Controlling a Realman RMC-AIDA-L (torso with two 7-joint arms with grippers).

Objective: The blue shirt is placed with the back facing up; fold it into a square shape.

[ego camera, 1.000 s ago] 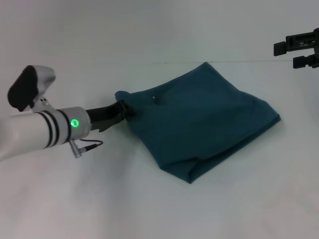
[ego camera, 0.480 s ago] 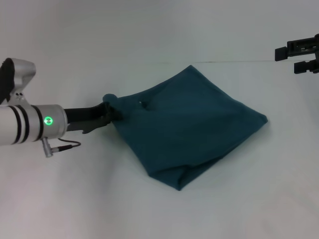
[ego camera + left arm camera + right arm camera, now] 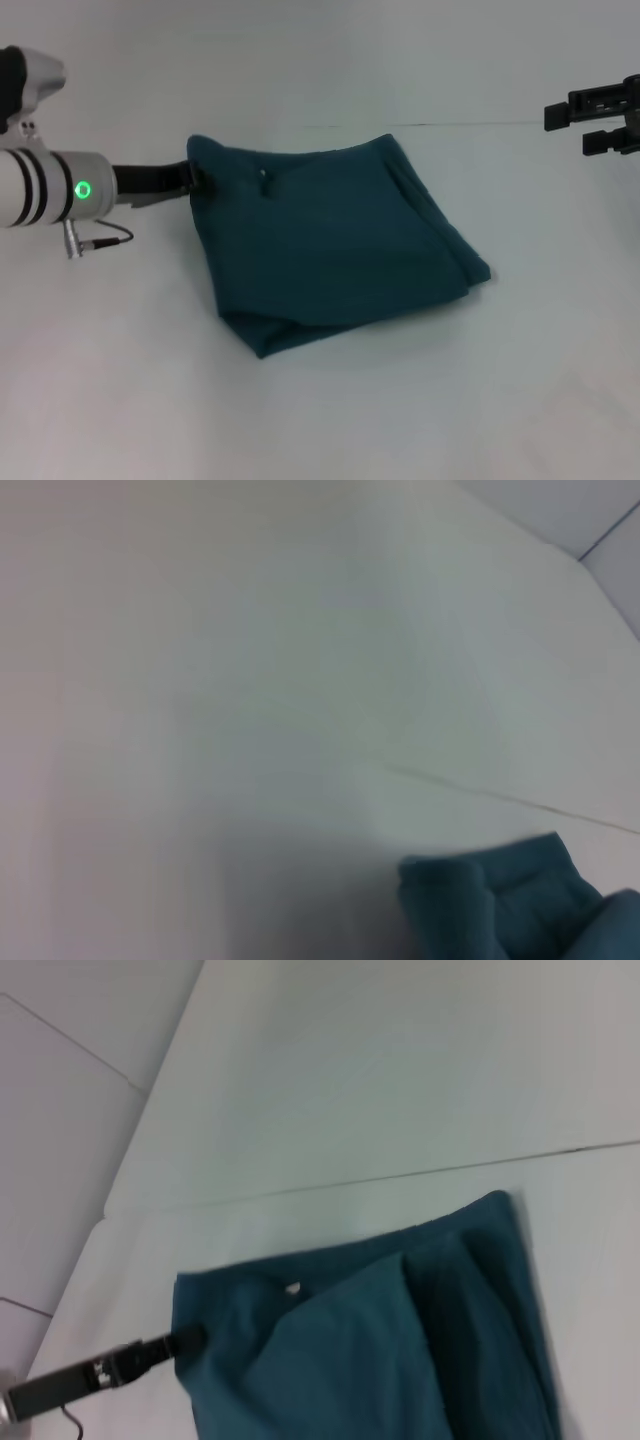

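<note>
Blue shirt [image 3: 330, 245]: folded into a rough 4-sided shape, lying on the white bench [image 3: 420, 400] near the middle of the head view, its folded layers showing along the 3 o'clock edge; a small white speck sits near its far edge.
Left end effector [image 3: 190, 178]: at 9 o'clock of the shirt, fingers clamped together on the shirt's far-left corner, low over the bench.
Right end effector [image 3: 610, 115]: at 2 o'clock, well apart from the shirt, raised above the bench; fingers stand apart, holding nothing.
Left arm light: a green lamp glows on the wrist.
</note>
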